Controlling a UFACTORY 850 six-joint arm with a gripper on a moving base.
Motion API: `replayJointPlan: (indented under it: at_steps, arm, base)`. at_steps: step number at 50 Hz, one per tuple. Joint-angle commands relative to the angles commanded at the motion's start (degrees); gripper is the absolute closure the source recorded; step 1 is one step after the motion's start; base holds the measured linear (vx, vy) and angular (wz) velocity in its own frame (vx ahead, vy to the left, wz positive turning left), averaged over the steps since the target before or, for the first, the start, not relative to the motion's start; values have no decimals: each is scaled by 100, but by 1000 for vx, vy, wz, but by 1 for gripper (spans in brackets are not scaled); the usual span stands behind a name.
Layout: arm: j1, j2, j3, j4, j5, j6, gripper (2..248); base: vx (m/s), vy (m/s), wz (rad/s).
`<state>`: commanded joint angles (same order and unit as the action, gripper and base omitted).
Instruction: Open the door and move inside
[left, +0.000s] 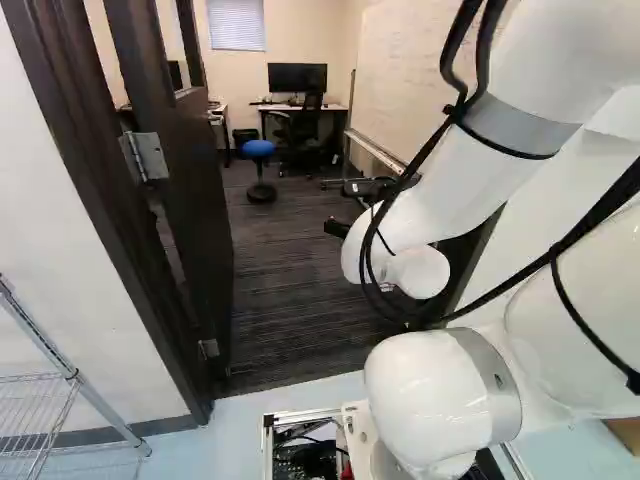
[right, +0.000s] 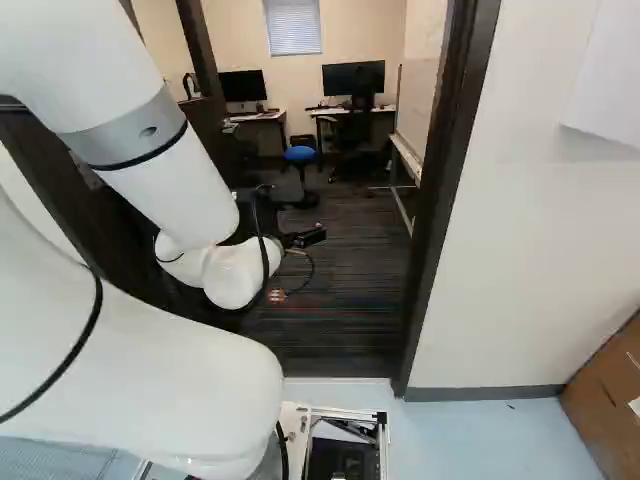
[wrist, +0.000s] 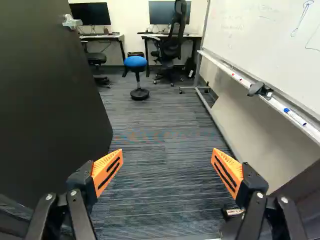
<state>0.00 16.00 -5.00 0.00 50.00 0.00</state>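
Two-fingered gripper (wrist: 167, 157) hangs released over carpet (wrist: 160, 185), grasping nothing; door (wrist: 45, 100) stands inward from door frame's left edge (left: 115, 215), likely leaving passage.

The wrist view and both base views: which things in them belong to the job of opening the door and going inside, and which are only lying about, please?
For the job:
- dark door, standing open
- door frame
- gripper, open

Only lying about:
- blue stool
- whiteboard
- black office chair
- wire shelf
- cardboard box
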Motion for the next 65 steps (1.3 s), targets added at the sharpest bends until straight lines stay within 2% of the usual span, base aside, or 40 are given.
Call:
replayJointPlan:
  at_steps: [65]
  arm:
    - [0,0,0,0,0,0,3]
  base:
    - [104,4,-1]
